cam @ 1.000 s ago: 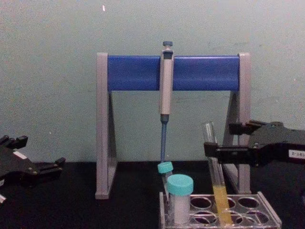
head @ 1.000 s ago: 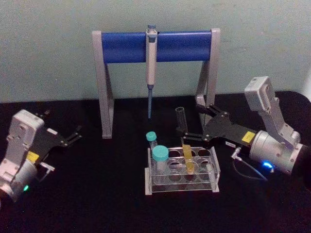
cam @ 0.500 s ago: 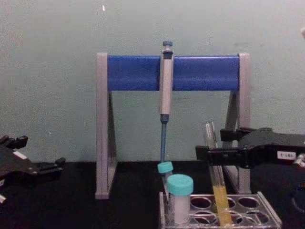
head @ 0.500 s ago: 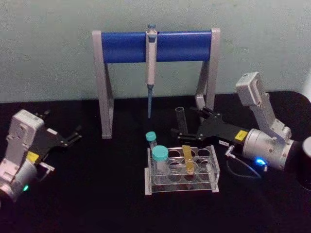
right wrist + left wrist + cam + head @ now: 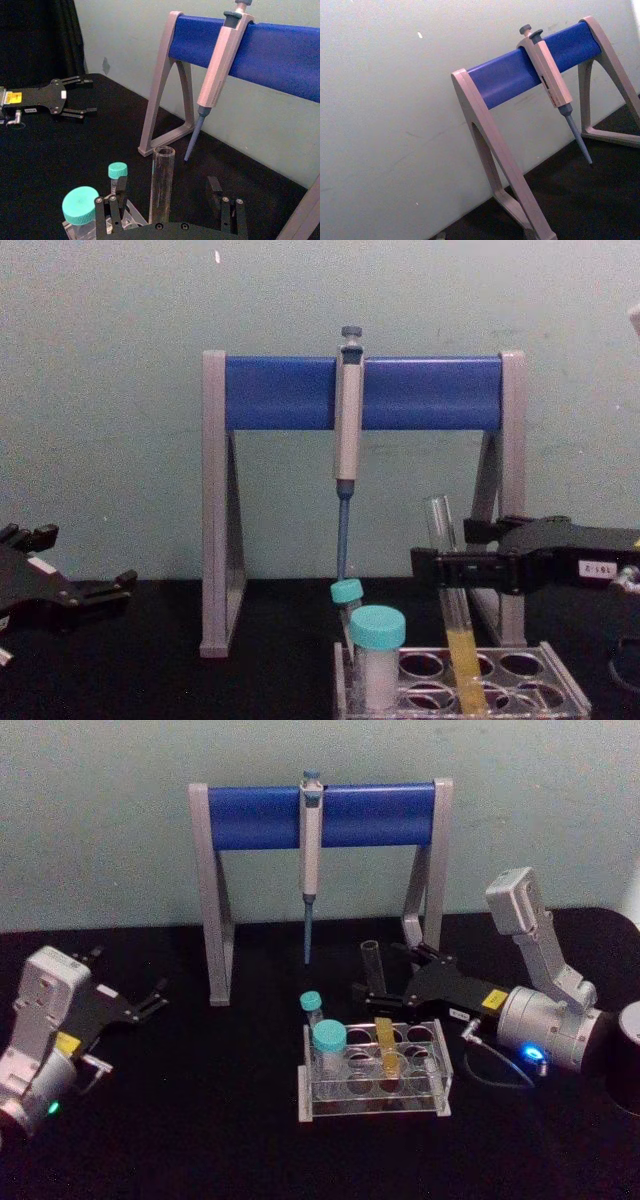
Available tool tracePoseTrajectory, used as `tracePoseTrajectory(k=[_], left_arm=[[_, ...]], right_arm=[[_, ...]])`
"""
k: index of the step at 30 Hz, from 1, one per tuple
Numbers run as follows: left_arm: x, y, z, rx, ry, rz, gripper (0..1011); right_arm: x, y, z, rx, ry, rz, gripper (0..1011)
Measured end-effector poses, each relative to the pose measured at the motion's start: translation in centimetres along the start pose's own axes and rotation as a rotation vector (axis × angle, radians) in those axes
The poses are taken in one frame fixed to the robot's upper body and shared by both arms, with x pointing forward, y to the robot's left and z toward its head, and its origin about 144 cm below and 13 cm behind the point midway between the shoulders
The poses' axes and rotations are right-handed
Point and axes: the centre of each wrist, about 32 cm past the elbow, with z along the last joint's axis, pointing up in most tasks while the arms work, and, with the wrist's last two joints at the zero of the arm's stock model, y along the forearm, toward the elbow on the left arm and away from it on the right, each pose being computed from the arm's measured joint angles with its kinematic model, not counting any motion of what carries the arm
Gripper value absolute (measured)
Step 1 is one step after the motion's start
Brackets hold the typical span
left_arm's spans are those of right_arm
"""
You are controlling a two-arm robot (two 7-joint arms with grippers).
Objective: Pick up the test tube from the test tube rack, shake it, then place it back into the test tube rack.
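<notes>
The test tube (image 5: 374, 970) stands tilted in the clear test tube rack (image 5: 372, 1106), with yellow-orange liquid in its lower part (image 5: 465, 670). My right gripper (image 5: 383, 980) is open at the tube's upper half. Its black fingers (image 5: 113, 212) stand on either side of the glass (image 5: 161, 185), with gaps on both sides. From the chest, the tube (image 5: 444, 540) rises past the right gripper (image 5: 452, 552). My left gripper (image 5: 125, 978) rests open at the table's left, far from the rack.
Two teal-capped tubes (image 5: 329, 1040) (image 5: 312, 1003) stand in the rack's left holes. A grey-and-blue pipette stand (image 5: 250, 815) with a hanging pipette (image 5: 310, 850) rises just behind the rack. Black tabletop lies open in front and to the left.
My right gripper has slid left and slightly lower, so its open fingers now straddle the tube's upper part. The tube, the rack and the left arm have not moved.
</notes>
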Motion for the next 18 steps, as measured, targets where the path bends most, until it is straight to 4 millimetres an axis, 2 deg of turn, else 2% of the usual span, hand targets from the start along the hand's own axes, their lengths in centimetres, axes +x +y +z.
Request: tracePoseTrajectory(k=[18], left_arm=[[0.0, 0.0, 0.0, 0.0, 0.0, 0.0, 1001]], right_arm=[[0.11, -0.07, -0.27, 0.007, 0.006, -0.003, 1000]])
